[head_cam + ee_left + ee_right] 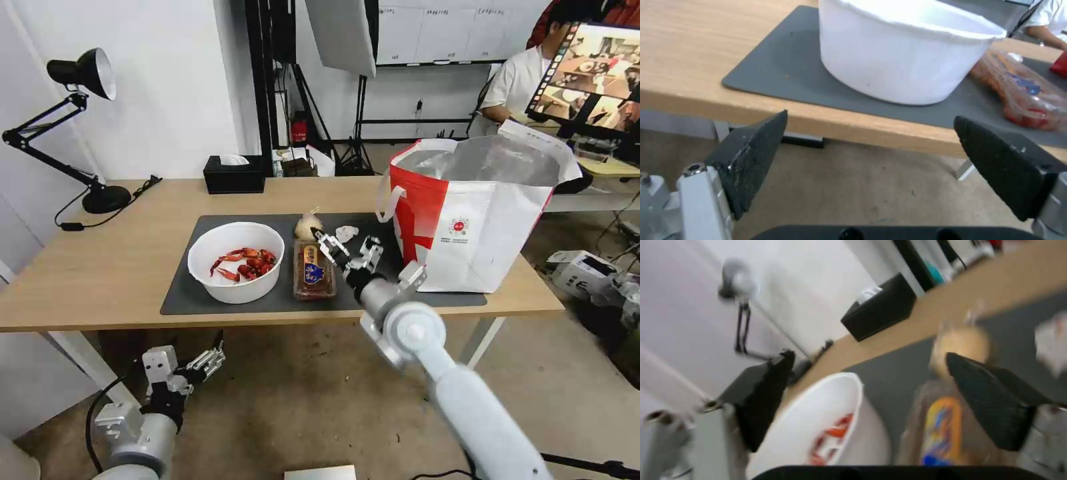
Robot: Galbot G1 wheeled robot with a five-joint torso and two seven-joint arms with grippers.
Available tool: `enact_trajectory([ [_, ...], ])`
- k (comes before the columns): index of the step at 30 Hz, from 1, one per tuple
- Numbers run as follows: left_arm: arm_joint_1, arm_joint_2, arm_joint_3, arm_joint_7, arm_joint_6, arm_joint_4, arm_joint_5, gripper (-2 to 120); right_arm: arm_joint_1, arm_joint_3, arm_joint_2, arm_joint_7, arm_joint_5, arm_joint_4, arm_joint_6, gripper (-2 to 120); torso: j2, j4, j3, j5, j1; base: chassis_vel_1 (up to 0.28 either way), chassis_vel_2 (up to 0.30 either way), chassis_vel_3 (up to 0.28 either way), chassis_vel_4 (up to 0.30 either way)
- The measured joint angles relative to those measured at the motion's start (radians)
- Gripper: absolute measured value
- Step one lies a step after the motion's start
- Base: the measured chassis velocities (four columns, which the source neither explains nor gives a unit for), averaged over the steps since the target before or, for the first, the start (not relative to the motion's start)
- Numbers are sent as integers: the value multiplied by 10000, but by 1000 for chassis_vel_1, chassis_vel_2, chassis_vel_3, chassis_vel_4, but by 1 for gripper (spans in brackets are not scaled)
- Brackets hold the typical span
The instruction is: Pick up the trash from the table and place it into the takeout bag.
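Note:
On the dark mat (pixel 180 293) of the table (pixel 100 267) stand a white bowl (pixel 235 262) of red crayfish shells, a clear plastic tray (pixel 314 270) with scraps, a knotted beige pouch (pixel 308 227) and a crumpled tissue (pixel 347 233). The white and red takeout bag (pixel 477 220) stands open at the mat's right end. My right gripper (pixel 348 248) hovers open over the mat between tray and bag, with nothing in it. Its wrist view shows the bowl (pixel 826 420), tray (pixel 942 430) and pouch (pixel 960 343) ahead. My left gripper (pixel 207 363) hangs open just in front of the table's front edge, a little above the table top, facing the bowl (pixel 902 56).
A black tissue box (pixel 234 175) sits at the table's back edge and a black desk lamp (pixel 87 133) stands at the far left. A person sits at a monitor behind the bag. White equipment lies on the floor at the right.

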Motion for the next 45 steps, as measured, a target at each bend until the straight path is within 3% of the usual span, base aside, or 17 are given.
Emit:
enact_trajectory([
  [2,-40,18,7,12,-10,1,-58,100,625,-361,-403,-792,-1025,-447,-86,75,0,1,0,1,0,0,0,0,0],
  [4,-49,21,7,12,-12,1,-77,100,779,-463,-502,-986,-1262,-575,-104,73,0,1,1,0,0,0,0,0,0],
  [6,-88,51,16,14,-12,-13,-194,100,1393,-824,-839,-1815,-2267,-1142,-156,59,1,0,0,-2,0,0,0,0,0],
  [10,-103,110,17,20,-12,-64,-274,100,1872,-1114,-1094,-2839,-3072,-1871,-224,45,1,0,0,0,1,0,0,0,0],
  [16,-109,247,2,33,-12,-105,-456,100,2439,-1443,-1263,-4326,-3332,-2642,-319,24,1,-1,0,-1,0,0,0,0,0],
  [23,-153,373,51,44,140,-224,-1146,100,2903,-1841,-1176,-4748,-3364,-3274,-437,0,1,1,0,0,1,0,0,0,0],
  [45,-479,1122,228,16,771,-518,-3302,100,3529,-2720,-935,-5821,-3921,-4509,-637,0,1,0,0,-1,0,0,0,0,0],
])
